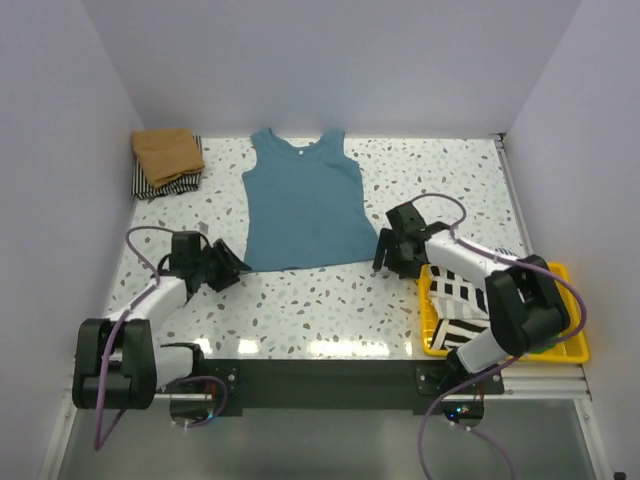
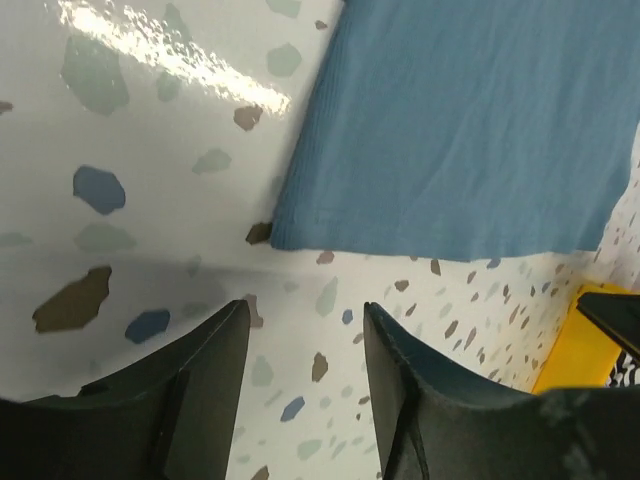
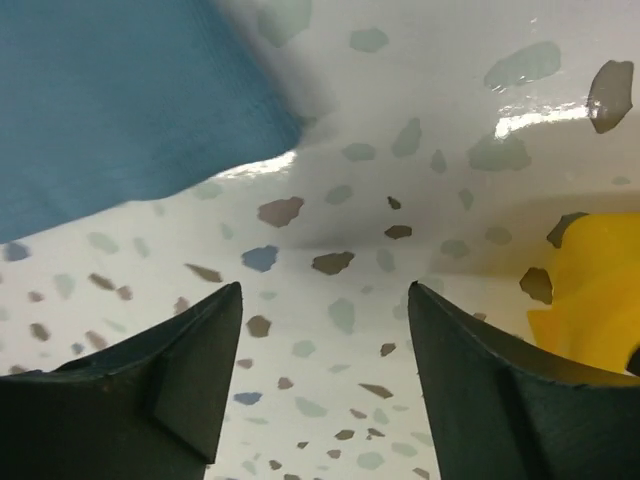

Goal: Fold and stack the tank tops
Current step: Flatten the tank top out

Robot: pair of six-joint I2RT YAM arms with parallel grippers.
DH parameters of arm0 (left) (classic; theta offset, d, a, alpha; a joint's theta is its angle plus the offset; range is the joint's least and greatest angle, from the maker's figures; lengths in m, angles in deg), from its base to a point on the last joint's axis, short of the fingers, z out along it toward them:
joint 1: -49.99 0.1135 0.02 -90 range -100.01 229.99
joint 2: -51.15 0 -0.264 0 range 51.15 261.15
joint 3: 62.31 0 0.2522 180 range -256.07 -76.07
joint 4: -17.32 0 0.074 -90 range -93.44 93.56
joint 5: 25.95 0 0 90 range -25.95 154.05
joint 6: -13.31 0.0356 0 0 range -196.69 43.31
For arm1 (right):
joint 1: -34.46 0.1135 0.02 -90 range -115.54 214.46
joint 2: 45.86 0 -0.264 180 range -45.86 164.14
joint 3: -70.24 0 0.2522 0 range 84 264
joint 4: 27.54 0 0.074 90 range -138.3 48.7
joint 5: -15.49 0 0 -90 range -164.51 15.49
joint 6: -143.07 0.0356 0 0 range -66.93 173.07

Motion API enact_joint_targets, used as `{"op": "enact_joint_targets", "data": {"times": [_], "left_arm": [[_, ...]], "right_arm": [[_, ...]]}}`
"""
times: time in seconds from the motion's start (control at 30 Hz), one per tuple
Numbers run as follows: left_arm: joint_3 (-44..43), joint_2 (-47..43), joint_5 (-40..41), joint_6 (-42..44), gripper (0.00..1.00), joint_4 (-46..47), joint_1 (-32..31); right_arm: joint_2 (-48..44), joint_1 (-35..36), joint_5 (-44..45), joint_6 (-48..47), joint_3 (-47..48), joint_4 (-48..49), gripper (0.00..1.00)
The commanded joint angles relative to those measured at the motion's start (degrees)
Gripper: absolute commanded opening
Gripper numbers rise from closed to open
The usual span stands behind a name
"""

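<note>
Teal-blue sleeveless cotton tank top [image 1: 300, 205] lies spread flat, neck to the far side, hem to the near side, about mid-table on the white speckled table [image 1: 330, 310]. Straps and body are smooth, no fold in it.

Left gripper [image 1: 240, 268] sits low over the table just beside the top's near-left hem corner, apart from the cloth. Left wrist view: fingers part-way open, only bare speckled surface between them, the hem corner ahead of the tips.

Right gripper [image 1: 388, 264] is just off the near-right hem corner, also clear of the cloth. Right wrist view: fingers spread wide, nothing held, blue fabric at upper left, a yellow edge at lower right.

Far-left corner: folded tan-brown cloth tank top [image 1: 168, 150] resting on a folded black-and-white striped tank top [image 1: 172, 183], stacked, well apart from the teal one.

Near right: yellow plastic tray [image 1: 572, 350] beside the right arm, with crumpled black-and-white striped cloth [image 1: 458, 290] inside it; cannot tell how many pieces.
</note>
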Motion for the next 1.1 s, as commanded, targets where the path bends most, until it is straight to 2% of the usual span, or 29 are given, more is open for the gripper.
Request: {"op": "enact_joint_targets", "data": {"times": [0.0,0.1,0.2,0.33,0.4,0.43,0.5,0.6,0.63,0.7,0.73,0.8,0.93,1.07], "left_arm": [[0.4,-10.0,-1.4,1.5,0.55,2.7,0.1],[-0.8,-13.2,0.6,1.5,0.56,-0.5,0.1],[-2.8,-10.9,3.8,1.9,0.54,-0.4,0.0],[-8.0,-3.4,7.5,4.7,0.42,2.7,-1.2],[-11.1,1.5,9.9,5.7,0.38,1.1,-2.6],[-11.7,2.4,10.8,5.1,0.28,1.0,-2.7],[-10.9,2.0,13.9,1.4,0.25,-0.1,-2.9],[-8.9,-1.1,18.0,-0.5,0.35,0.5,-3.1],[-10.8,-1.8,19.8,-0.6,0.39,-2.4,-3.0],[-13.8,-3.6,22.4,0.9,0.43,-6.2,-2.6],[-16.2,-4.5,24.2,1.5,0.44,-8.2,-2.3],[-19.5,-6.3,24.9,3.9,0.44,-11.0,0.1],[-29.7,-7.5,23.0,7.5,0.45,-16.5,7.4],[-33.5,-7.7,20.9,6.6,0.45,-16.8,9.1]], "right_arm": [[-8.3,0.0,2.3,1.1,0.4,0.9,0.72],[-11.7,0.6,3.6,1.1,0.3,-0.9,0.73],[-10.5,3.1,6.4,1.5,2.3,-0.9,0.72],[-4.9,7.2,8.9,1.9,8.2,0.8,0.64],[-1.9,9.8,9.4,1.6,11.6,1.2,0.61],[0.6,11.0,9.6,1.4,14.8,1.7,0.59],[4.0,15.2,9.8,1.5,18.4,2.6,0.56],[12.4,21.7,11.1,1.7,27.1,1.7,0.51],[14.9,23.2,11.2,1.6,31.7,0.9,0.47],[21.2,27.3,12.3,1.5,36.4,-0.2,0.41],[23.2,28.3,12.3,1.5,41.1,-0.4,0.34],[29.1,30.8,12.0,1.6,45.6,-1.4,0.27],[36.7,34.1,13.2,1.1,56.7,-1.9,0.26],[42.6,36.5,15.9,-0.2,64.8,-3.9,0.28]]}}
